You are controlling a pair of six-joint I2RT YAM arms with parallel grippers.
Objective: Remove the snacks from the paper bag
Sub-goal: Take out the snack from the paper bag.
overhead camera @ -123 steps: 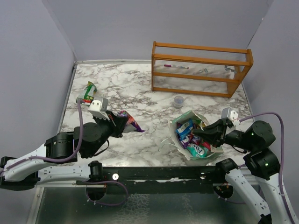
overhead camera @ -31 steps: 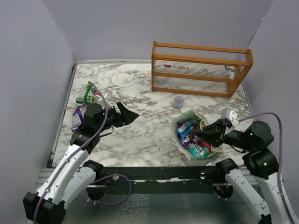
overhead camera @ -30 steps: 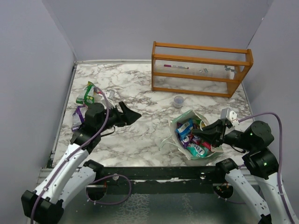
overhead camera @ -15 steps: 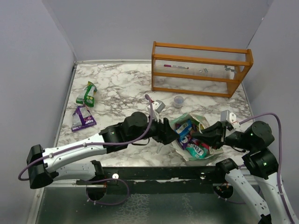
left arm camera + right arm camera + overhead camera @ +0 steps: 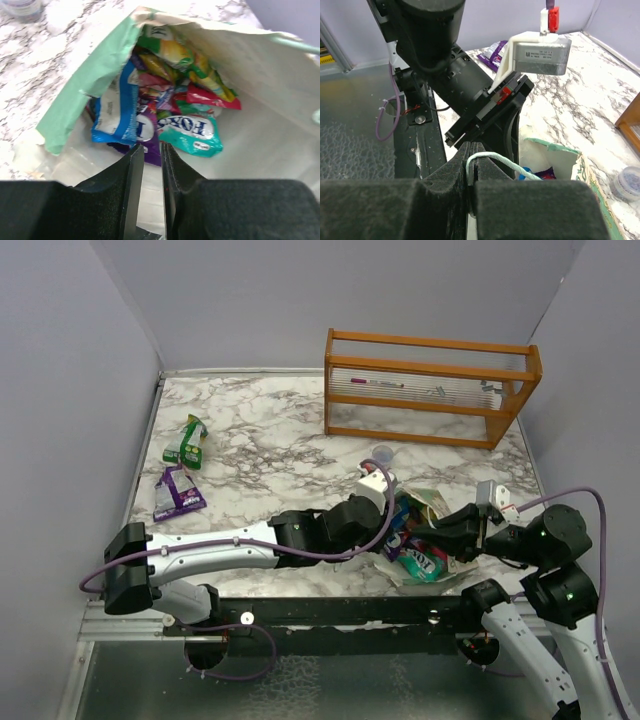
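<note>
Orange wooden rack (image 5: pixel 430 390) at the marble surface's (image 5: pixel 270 440) far right; small clear cup (image 5: pixel 382 455) near its front.

Quick headcount: two snacks lying loose, one green packet (image 5: pixel 186 440) and one purple packet (image 5: pixel 177 492). One paper bag (image 5: pixel 85 92) with at least six more packets (image 5: pixel 192 132) piled inside, too jumbled to count exactly. One orange rack (image 5: pixel 430 370), one clear cup (image 5: pixel 381 453).

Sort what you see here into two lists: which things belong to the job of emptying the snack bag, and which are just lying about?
Part of the job:
paper bag; snacks inside it; green packet and purple packet lying outside it; left gripper at the bag's mouth; right gripper shut on the string handle.

Just lying about:
orange wooden rack; small clear cup.
</note>
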